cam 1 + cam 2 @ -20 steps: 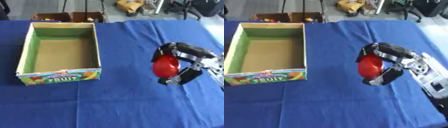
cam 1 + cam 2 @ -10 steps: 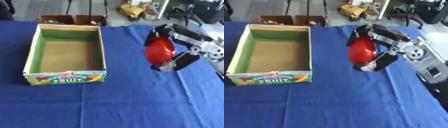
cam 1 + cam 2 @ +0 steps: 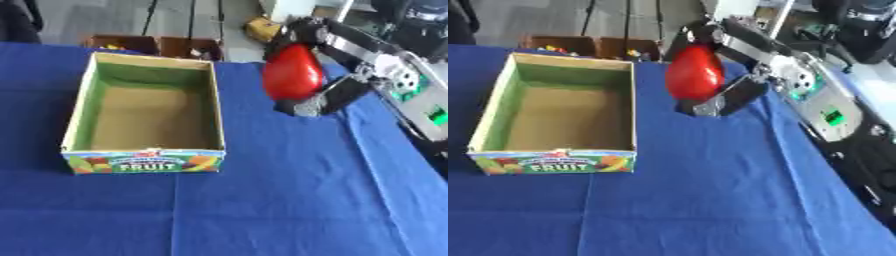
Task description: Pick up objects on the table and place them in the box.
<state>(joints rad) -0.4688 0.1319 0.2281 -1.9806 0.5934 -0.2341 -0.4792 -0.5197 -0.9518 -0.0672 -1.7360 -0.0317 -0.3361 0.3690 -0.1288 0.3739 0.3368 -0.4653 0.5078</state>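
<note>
Nearest lies the blue cloth (image 3: pixel 289 200) covering the table, bare across its front. On it, to the left, stands the box (image 3: pixel 146 163), an open cardboard tray with green inner walls, a brown floor and a printed front panel reading FRUIT; nothing lies inside it. Right of the box and further back, the right hand (image 3: pixel 317 95) hangs above the cloth, its fingers and thumb curled round a red object (image 3: pixel 292 75), smooth and rounded, held clear of the table just beyond the box's right wall. The arm runs off to the lower right. Behind the table's far edge sit two brown crates (image 3: pixel 157 46) on the floor.
</note>
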